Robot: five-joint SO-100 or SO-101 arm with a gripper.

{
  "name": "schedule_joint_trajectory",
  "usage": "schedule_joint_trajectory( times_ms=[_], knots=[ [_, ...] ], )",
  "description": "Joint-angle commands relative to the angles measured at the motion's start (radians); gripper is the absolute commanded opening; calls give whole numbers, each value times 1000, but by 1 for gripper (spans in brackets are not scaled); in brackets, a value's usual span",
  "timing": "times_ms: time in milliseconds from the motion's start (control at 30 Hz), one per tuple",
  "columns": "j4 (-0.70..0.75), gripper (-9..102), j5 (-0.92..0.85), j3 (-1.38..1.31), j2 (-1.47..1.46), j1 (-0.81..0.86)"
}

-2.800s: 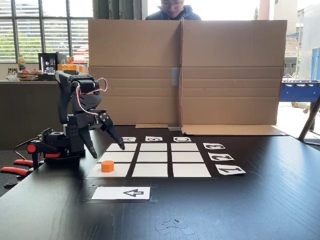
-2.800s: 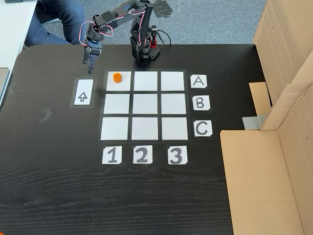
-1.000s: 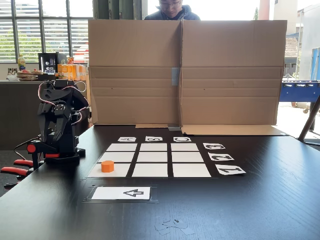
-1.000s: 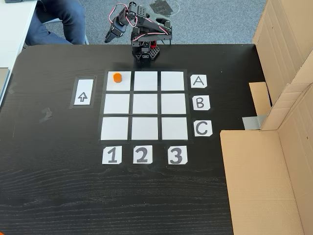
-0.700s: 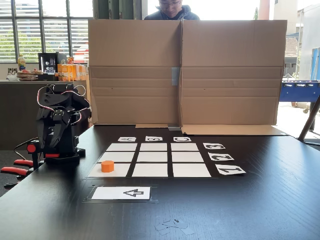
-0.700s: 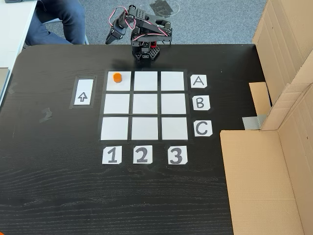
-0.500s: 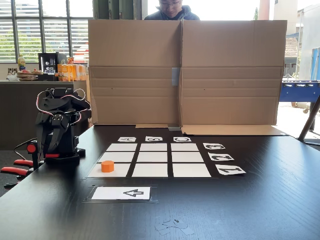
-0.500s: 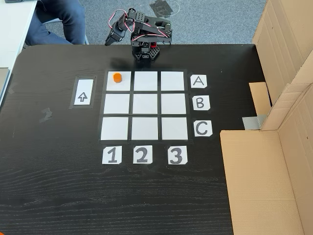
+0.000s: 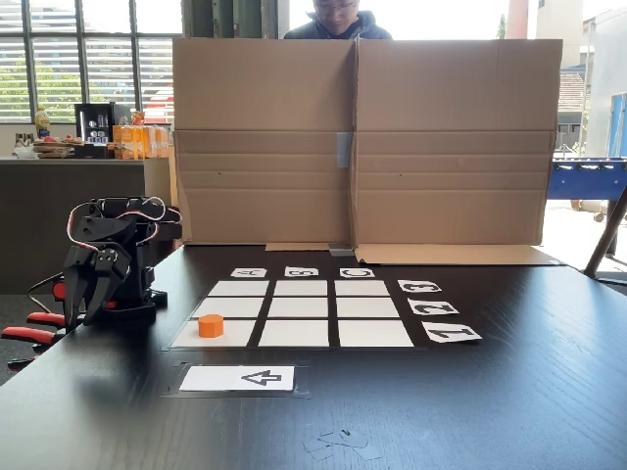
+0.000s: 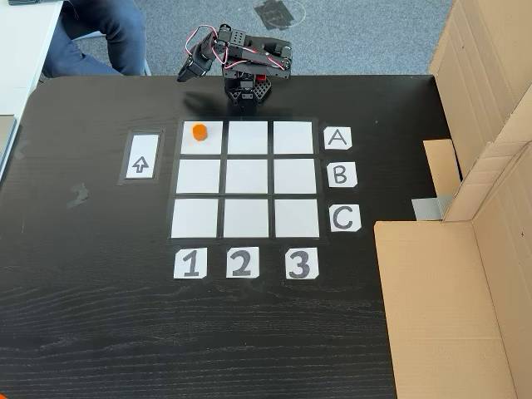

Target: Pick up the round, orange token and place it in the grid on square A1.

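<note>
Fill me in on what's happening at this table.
A small robot arm at the table's edge is folded up over its base, with its pincer holding nothing and hanging apart from the grid. The orange token sits alone on square A1, the corner where row A meets column 1, so the placement looks done. A white card with a black arrow lies beside the grid. A person stands behind a cardboard screen.
</note>
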Motion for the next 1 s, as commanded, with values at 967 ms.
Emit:
schedule_joint_trajectory(
  times_ms=[967],
  knots=[
    [2,6,-5,8,49,12]
  ],
)
